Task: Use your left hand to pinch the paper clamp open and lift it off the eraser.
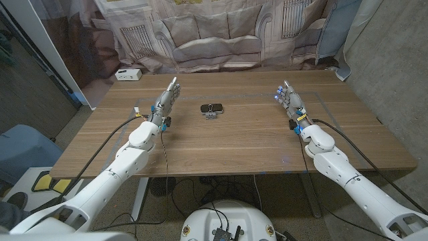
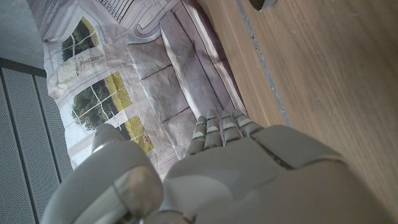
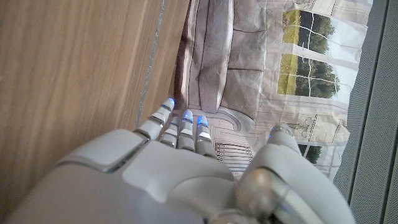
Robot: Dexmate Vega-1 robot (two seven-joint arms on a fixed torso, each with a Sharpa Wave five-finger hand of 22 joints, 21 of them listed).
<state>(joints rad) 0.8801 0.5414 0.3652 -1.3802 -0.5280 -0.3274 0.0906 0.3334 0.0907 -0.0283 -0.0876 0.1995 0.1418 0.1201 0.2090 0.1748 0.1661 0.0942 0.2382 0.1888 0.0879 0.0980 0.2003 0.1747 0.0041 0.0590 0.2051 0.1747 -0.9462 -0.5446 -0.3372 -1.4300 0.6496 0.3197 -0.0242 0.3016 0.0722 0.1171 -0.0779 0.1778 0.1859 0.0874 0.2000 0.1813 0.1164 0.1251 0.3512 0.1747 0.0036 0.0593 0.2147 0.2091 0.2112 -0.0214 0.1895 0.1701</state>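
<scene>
The robot's left hand (image 1: 166, 102) is held on edge above the wooden table (image 1: 254, 144), fingers stretched out together, holding nothing. The paper clamp (image 1: 212, 112), still gripping the black eraser (image 1: 213, 106), sits near that hand, off toward the table's middle on its palm side. The right hand (image 1: 289, 100), likewise extended and empty, stands well apart beyond the clamp.
</scene>
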